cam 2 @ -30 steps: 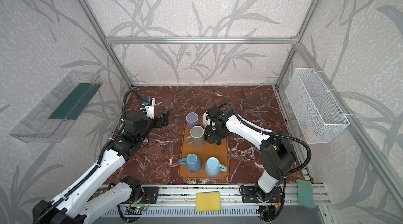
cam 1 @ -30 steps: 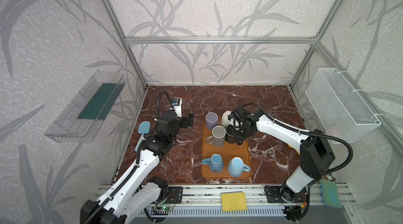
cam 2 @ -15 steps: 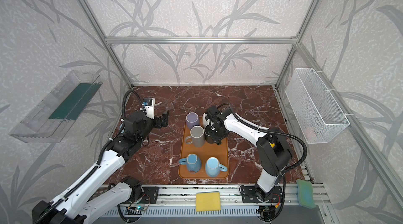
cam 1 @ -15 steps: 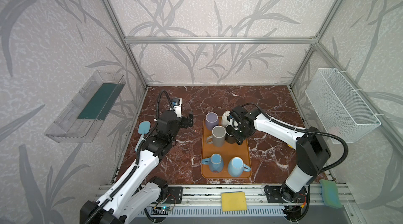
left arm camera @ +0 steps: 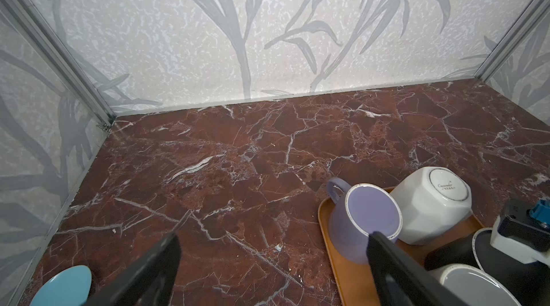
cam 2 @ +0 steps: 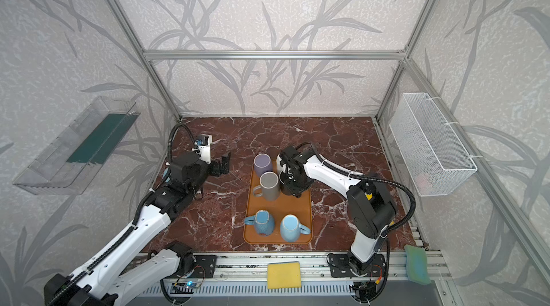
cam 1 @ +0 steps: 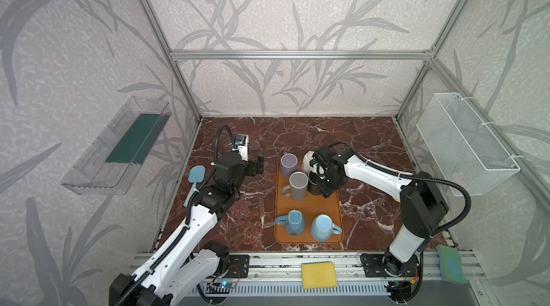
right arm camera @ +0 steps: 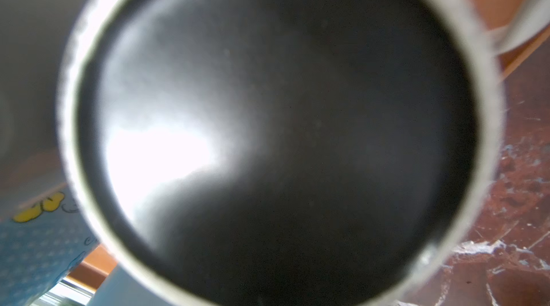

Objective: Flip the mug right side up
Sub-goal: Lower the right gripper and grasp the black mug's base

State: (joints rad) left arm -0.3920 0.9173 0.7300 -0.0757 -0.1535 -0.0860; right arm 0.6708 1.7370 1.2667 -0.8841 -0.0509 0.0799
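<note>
Red marble tabletop [cam 1: 297, 137] inside a papered enclosure. Both top views show an orange tray [cam 1: 309, 204] carrying six mugs. My right gripper [cam 1: 324, 184] sits over the black mug [cam 1: 313, 187], which stands on the tray directly beneath it. The grey mug [cam 1: 298, 185] is just beside, on the side toward my left arm. My own wrist hides the jaws, so I cannot tell whether they have closed on the mug. My left gripper [cam 1: 259, 164] hangs off the tray, well apart from the black mug.

Left wrist view: the left fingers [left arm camera: 154, 262] are spread wide with nothing between them. Ahead of them the purple mug [left arm camera: 366, 221] and white mug [left arm camera: 431, 206] stand base-up. The black mug beyond also shows a pale foot ring on top, with my right gripper over it.

Right wrist view: the black mug's dark base and pale ring fill the frame, blurred and very close below the gripper. No fingers show.

Finding: the approach looks complete. The mug is base-up on the tray and, as far as I can see, not lifted. Outstanding: confirm the grip, lift, invert, set down.
</note>
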